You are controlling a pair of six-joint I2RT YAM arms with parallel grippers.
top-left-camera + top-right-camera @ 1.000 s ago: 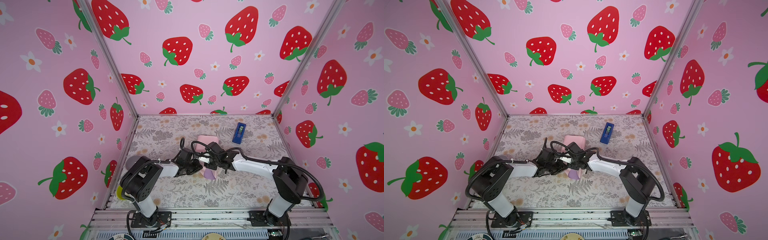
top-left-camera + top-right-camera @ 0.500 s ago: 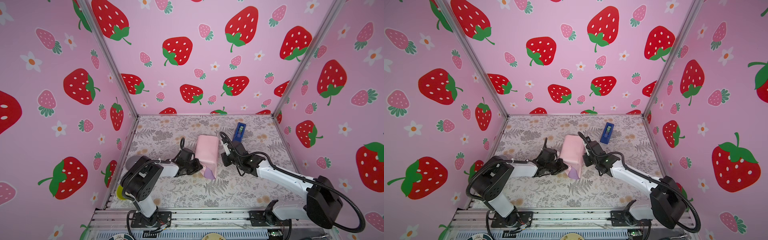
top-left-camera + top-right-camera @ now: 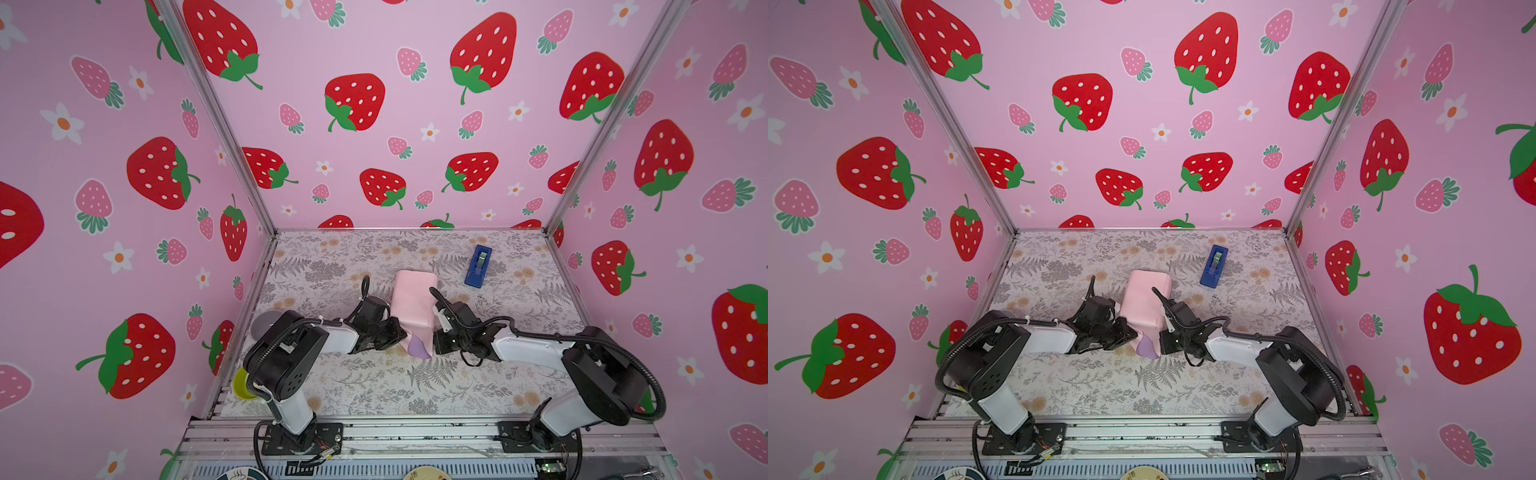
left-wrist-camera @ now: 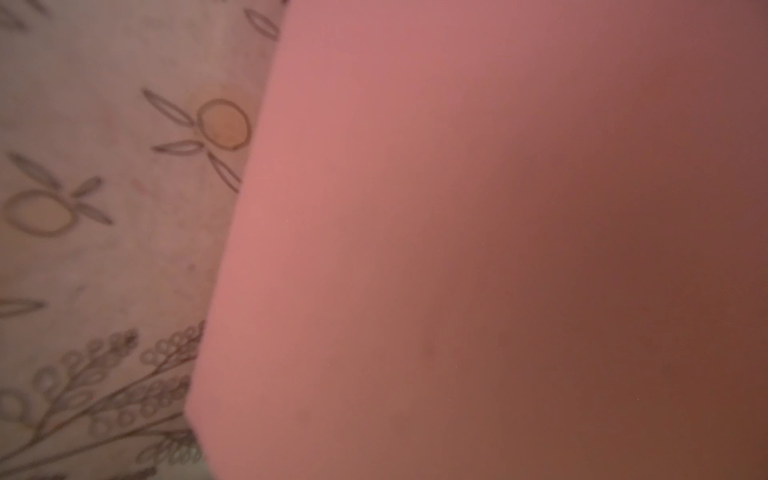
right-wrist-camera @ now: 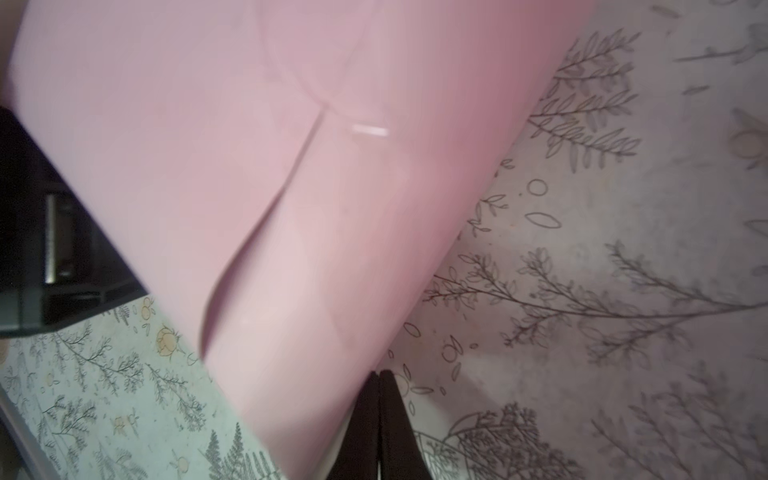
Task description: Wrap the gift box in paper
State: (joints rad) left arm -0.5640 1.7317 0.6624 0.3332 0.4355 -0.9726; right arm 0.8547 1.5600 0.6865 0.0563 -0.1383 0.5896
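While both arms reached inward over floral tabletop (image 3: 374,386), left claw (image 3: 397,332) and right claw (image 3: 435,338) were shut tight at near end of thin pink-and-lilac paper sheet (image 3: 411,299); pinch unclear. Sheet tented; gift box unseen, presumably beneath. Light, floppy, crease-prone: take loose edge. Blue plastic tape dispenser (image 3: 478,266) lay beyond.

White links (image 3: 528,353), black joints (image 3: 286,365), ribbed black cables (image 3: 544,336)

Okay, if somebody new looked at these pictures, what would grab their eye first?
The strawberry-print walls shout loudest. In the middle of the floral table the paper, pale pink, forms a bundle, with the left gripper and right gripper close at either side of its near end. A blue tape dispenser lies alone behind, to the right.
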